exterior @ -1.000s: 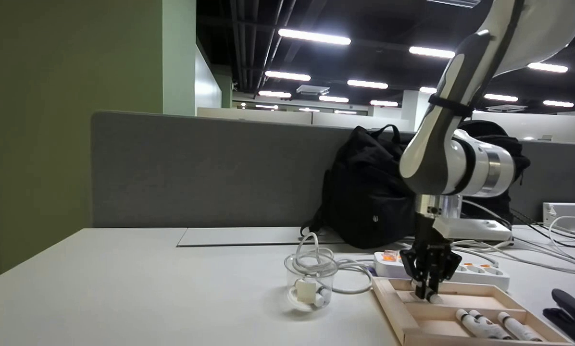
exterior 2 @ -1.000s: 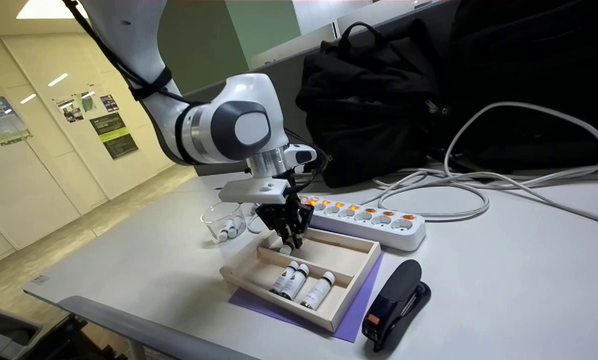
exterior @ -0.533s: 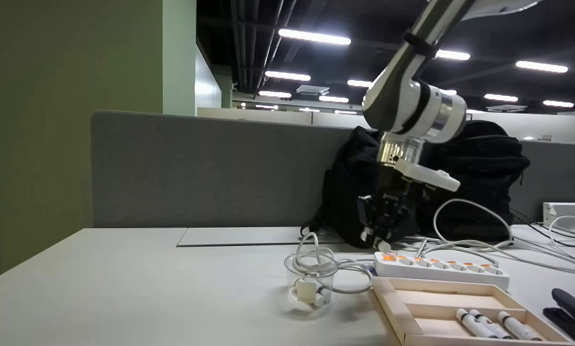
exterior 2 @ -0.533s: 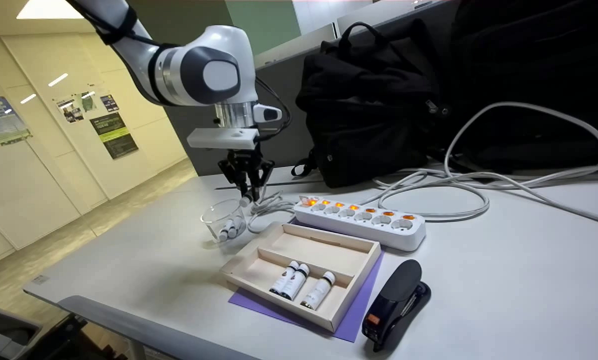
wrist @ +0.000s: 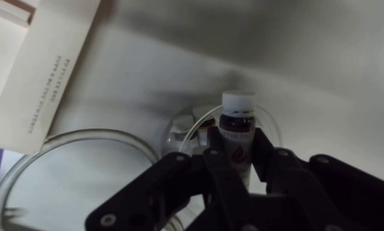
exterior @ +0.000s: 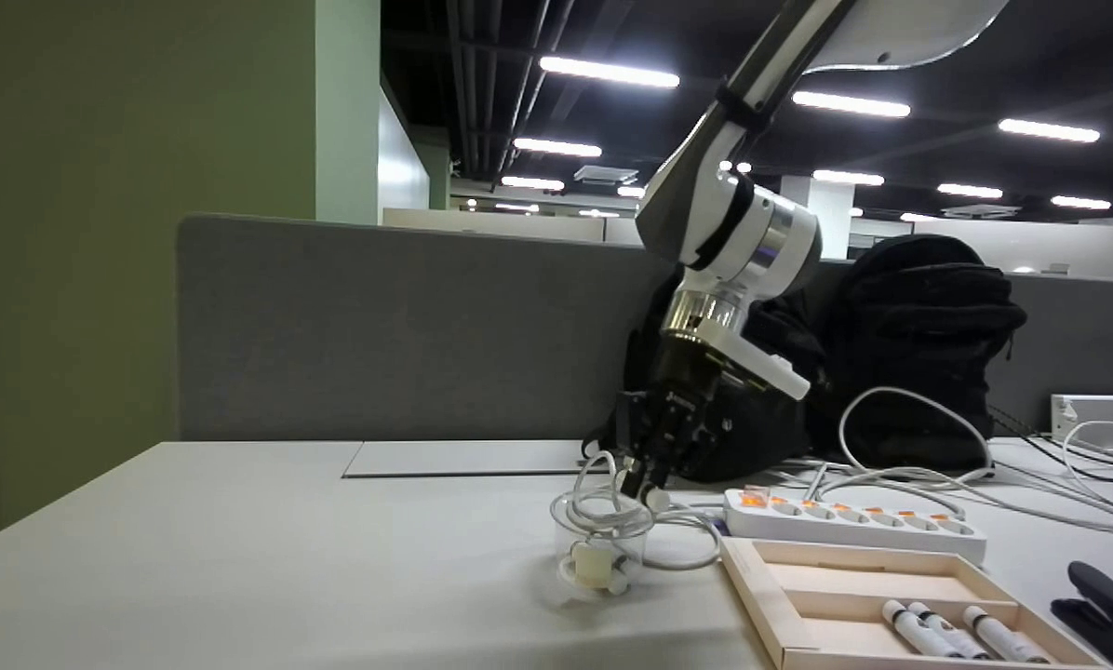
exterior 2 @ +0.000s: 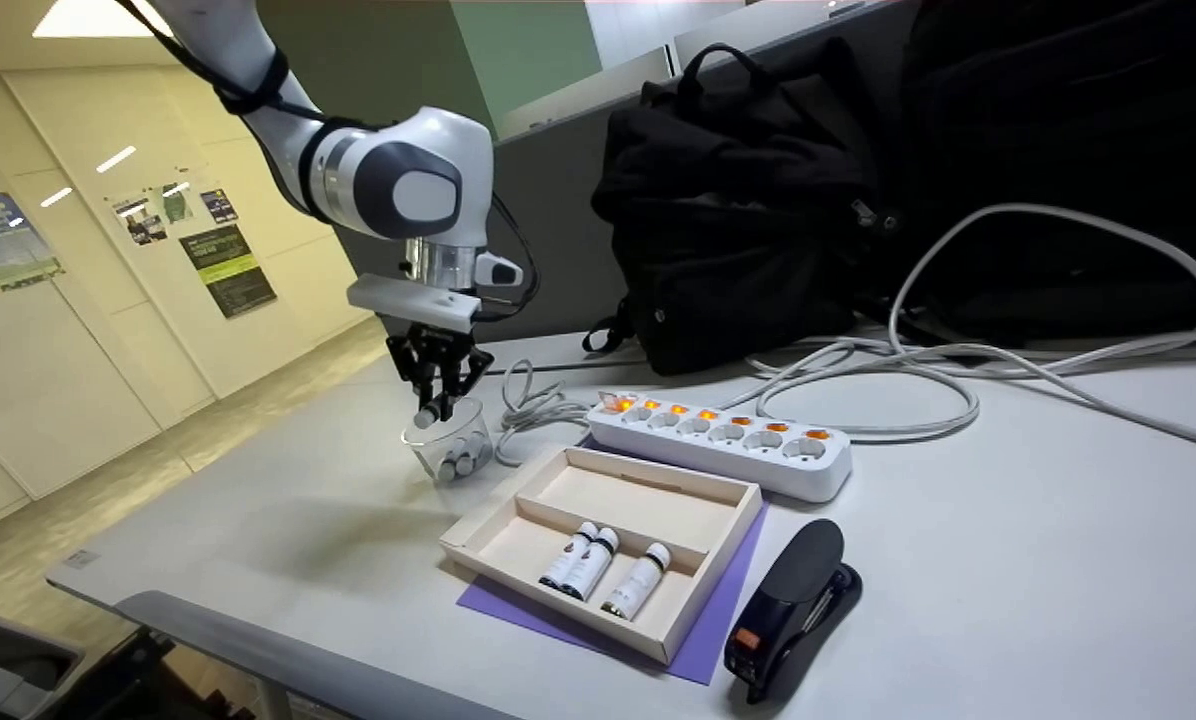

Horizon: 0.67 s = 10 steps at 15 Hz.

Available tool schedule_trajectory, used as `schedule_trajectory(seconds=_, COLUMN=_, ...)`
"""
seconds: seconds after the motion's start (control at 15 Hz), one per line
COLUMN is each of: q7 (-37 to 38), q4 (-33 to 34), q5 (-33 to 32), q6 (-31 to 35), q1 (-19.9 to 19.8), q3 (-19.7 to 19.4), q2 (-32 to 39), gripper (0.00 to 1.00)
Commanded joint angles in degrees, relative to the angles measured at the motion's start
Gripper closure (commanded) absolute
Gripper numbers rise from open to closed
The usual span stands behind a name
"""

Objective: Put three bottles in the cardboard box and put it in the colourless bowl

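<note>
The held bottle [wrist: 238,138] is pinched in the hand [exterior 2: 435,408], gripped round its label from 9 and 3 o'clock as the wrist view has it, the cap left free toward 12 — a hold that should let it drop when the grip parts. In an exterior view it leans, cap toward 8 o'clock, near 11 o'clock on the rim of the colourless bowl [exterior 2: 466,418]; whether it would fall wholly inside I cannot tell, and the cap end looks likeliest to catch. Two bottles [wrist: 183,124] already lie within, so this one is probably the third, the sentence seeming to mean bottles from the cardboard box [exterior 2: 648,508] into the bowl. The box sits at 4 o'clock from the bowl, presumably for a short carry, with three more bottles [exterior 2: 591,567] in its nearer compartment, caps toward 1, where the divider and low walls should stop them rolling. A purple sheet [exterior 2: 700,635] shows under the box — perhaps marking its place on the surface [exterior 2: 1008,560]. Beyond the box's far edge, at 3 o'clock from the bowl, lies a power strip [exterior 2: 723,445]; at 3 to 4 from the box, a stapler-like tool [exterior 2: 790,590].
</note>
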Motion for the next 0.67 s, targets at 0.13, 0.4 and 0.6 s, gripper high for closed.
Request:
schedule_trajectory(seconds=0.13, q7=-3.5, q4=5.2, q5=1.9, q6=-5.2, q1=-0.8, q3=1.0, q2=4.2, gripper=0.35)
schedule_trajectory(seconds=0.4, q7=-2.6, q4=2.1, q5=-1.5, q6=-10.9, q1=-0.4, q3=-1.9, q2=-3.6, gripper=0.07)
schedule_trajectory(seconds=0.6, q7=-0.5, q4=-1.0, q5=-7.6, q6=-18.6, q1=0.4, q3=-7.8, q2=-9.2, gripper=0.0)
